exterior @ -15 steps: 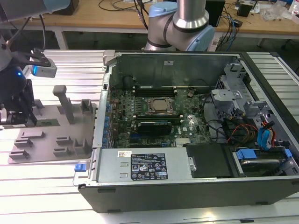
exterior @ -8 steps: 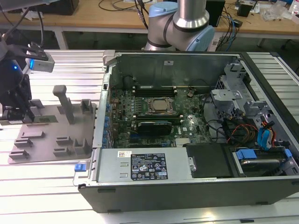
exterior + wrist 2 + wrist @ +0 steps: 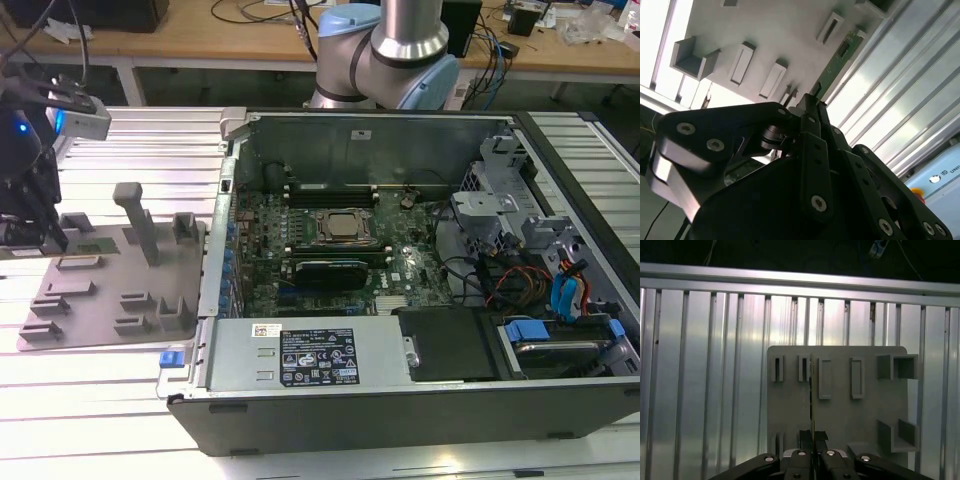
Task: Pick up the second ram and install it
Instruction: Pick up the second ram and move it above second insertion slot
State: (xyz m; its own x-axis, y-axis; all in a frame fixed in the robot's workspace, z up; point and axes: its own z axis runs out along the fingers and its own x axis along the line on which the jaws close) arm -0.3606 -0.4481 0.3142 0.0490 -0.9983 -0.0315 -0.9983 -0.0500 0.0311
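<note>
Closest to the exterior view's camera stood the dark near wall of an open computer case (image 3: 400, 420), resting on a slatted aluminium table (image 3: 100, 430). Just behind that wall lay a grey power supply (image 3: 240, 360) bearing a black label (image 3: 318, 364) full of white print and a small white barcode sticker (image 3: 265, 330); a blue clip (image 3: 173, 357) sat at its corner on the exterior view's left. Farther in lay the green motherboard (image 3: 255, 270) with the square silver processor (image 3: 342, 226) at its middle, and a tangle of blue and orange cables (image 3: 560, 290) filled the side on the exterior view's right. Another small white sticker (image 3: 360, 133) showed on the case's far wall. On the exterior view's left of the case, a grey fixture plate (image 3: 130, 300) with raised slots and posts lay on the table. The gripper (image 3: 50, 235) hung over the plate's far left part. In both wrist views its jaws were closed on the middle of the second ram (image 3: 842, 52), the fingertips (image 3: 805, 436) pressing either face of the thin green stick (image 3: 812, 390), which stood on edge over the plate, beside the narrow slots. It had left its slot. Farthest back rose the arm's pale blue base (image 3: 385, 60) before a wooden bench (image 3: 200, 40).
</note>
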